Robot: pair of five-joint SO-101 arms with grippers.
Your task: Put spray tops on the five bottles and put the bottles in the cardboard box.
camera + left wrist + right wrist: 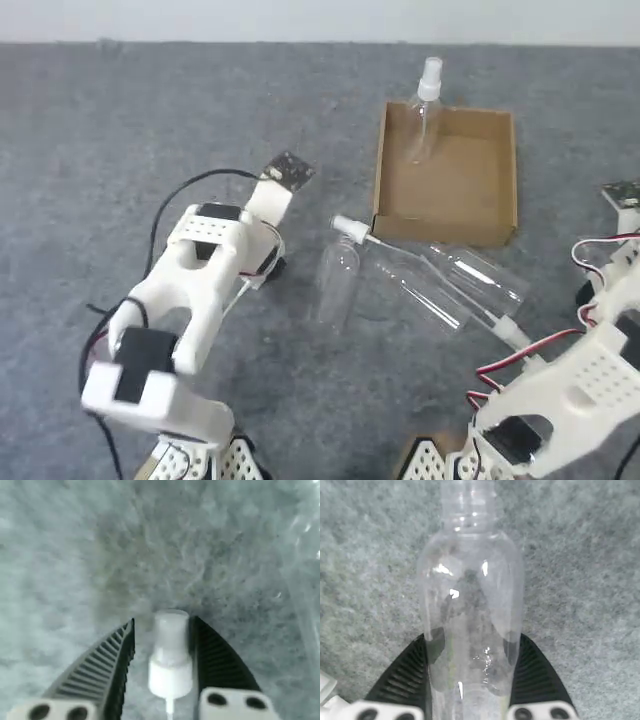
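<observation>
Left wrist view: the left gripper [163, 622] stands partly open around a white spray top [170, 655]. One black finger lies against the top's side and the other stands off with a visible gap, so the top is bracketed, not clamped. Its head points away from the wrist and its thin dip tube runs back between the jaws. Grey carpet [75, 540] lies beyond it. Right wrist view: the right gripper [472, 642] is closed on the lower body of a clear bottle [470, 565], a pad on each side. The open threaded neck points away from the wrist, with no top fitted. Handling judgement: the top looks small, light, hard and smooth. It is best gripped across the wider collar below the head, never on the tube, which would likely bend. The bottle looks empty, thin-walled, light and slick. A hard squeeze may dent it or let it twist, so a moderate hold on the straight body, as now, suits it. High view, outward: the cardboard box [497, 205] sits toward the far side of the table, with one capped bottle [424, 120] leaning at its far wall. Three loose bottles [338, 280] lie just in front of the box, and another white top [350, 226] lies among them. Whether that one is fitted to a bottle cannot be told.
</observation>
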